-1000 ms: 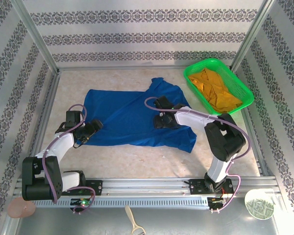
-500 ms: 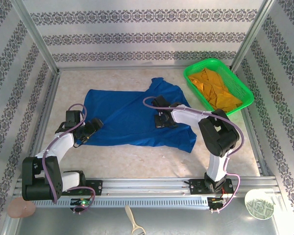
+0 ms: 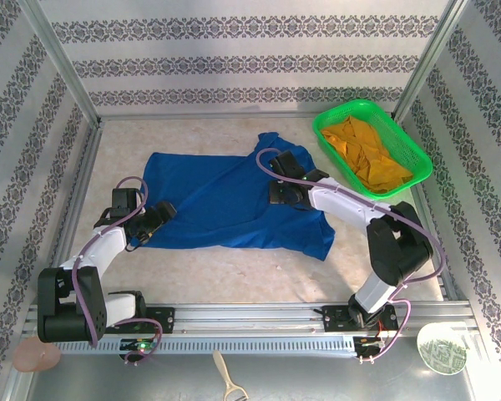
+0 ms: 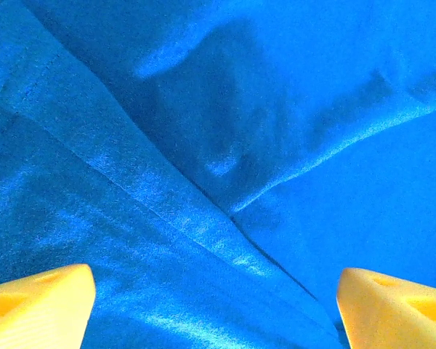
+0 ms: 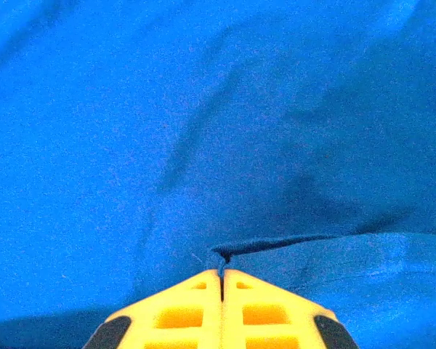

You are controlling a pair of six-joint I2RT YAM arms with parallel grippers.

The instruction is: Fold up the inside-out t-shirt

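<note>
Blue t-shirt [image 3: 217,200] lies spread across the middle of the table [image 3: 234,276], mostly flat, one sleeve kicked up toward the green basket [image 3: 321,132] at the far right, where an orange garment [image 3: 367,154] sits. Right gripper [image 3: 282,192] is raised above the shirt's right half, and its wrist view shows the jaws pressed fully together with a thin fold edge of cloth running into the tips: it looks like a pinch on the fabric. Left gripper [image 3: 154,219] sits at the shirt's near-left edge, jaws spread wide and gripping nothing, with creased cloth lying below and between them.

How does this thing handle? Light, limp cotton, I'd say: no stiffness at all. It will drape and drag, and a pinch in the middle only tents it. Better holds are likely the hems, seams and corners, where the cloth is doubled, one per gripper, so the panel lifts evenly. A shallow pinch could slip off.
</note>
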